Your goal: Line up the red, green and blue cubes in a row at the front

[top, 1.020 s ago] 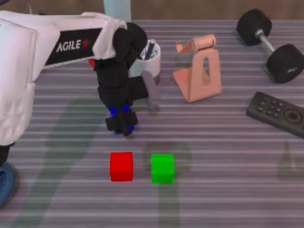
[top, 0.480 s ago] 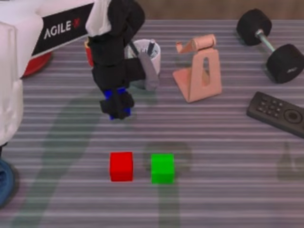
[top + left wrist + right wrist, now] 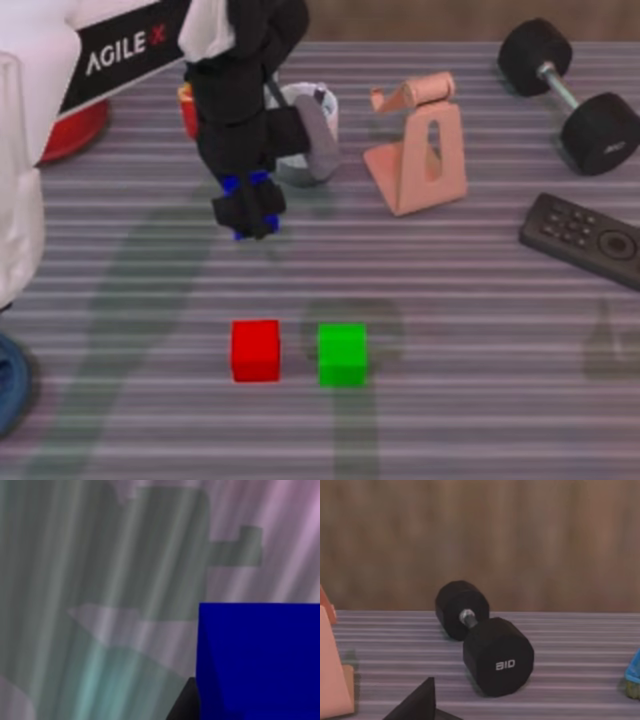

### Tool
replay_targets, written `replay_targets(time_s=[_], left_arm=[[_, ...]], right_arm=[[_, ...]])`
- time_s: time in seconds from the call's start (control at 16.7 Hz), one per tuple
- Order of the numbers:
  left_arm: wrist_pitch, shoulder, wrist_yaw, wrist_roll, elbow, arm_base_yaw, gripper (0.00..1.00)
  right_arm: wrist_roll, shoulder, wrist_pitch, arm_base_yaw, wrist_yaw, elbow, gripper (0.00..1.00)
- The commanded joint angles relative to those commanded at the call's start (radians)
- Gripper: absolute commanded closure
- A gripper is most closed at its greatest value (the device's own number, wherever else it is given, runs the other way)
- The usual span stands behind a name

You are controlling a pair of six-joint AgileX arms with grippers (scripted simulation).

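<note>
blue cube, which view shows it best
The left wrist view: the blue cube fills a large part of the picture, close up. In the top view only slivers of it show, held above the table in the left gripper. The right wrist view does not show it.

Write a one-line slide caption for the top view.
Left hand holds the deep blue glossy cube above the table, behind the bright red cube and bright green cube side by side.

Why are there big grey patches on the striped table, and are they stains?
Shadows, not stains: in the top view, the left arm's soft grey shadow crosses the table beside the red cube and green cube; in the left wrist view, a blocky shadow lies beyond the blue cube.
</note>
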Motion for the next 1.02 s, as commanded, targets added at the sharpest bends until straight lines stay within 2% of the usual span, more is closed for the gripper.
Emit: replay_targets(time_s=[0.18,0.6,0.72,1.02], left_arm=[[-0.03,0.021,-0.003,-0.041,0.051,-0.092,1.0],[-0.127,0.082,-0.002,-0.176,0.208,-0.413,1.0],[-0.138,0.086,-0.002,-0.196,0.229,-0.452,1.0],[-0.133,0.083,-0.002,-0.196,0.225,-0.452,1.0]], right_arm=[[0.0,0.0,0.0,0.0,0.0,0.0,0.0],[0.0,0.0,0.0,0.0,0.0,0.0,0.0],[0.0,0.0,0.0,0.0,0.0,0.0,0.0],[0.0,0.0,0.0,0.0,0.0,0.0,0.0]])
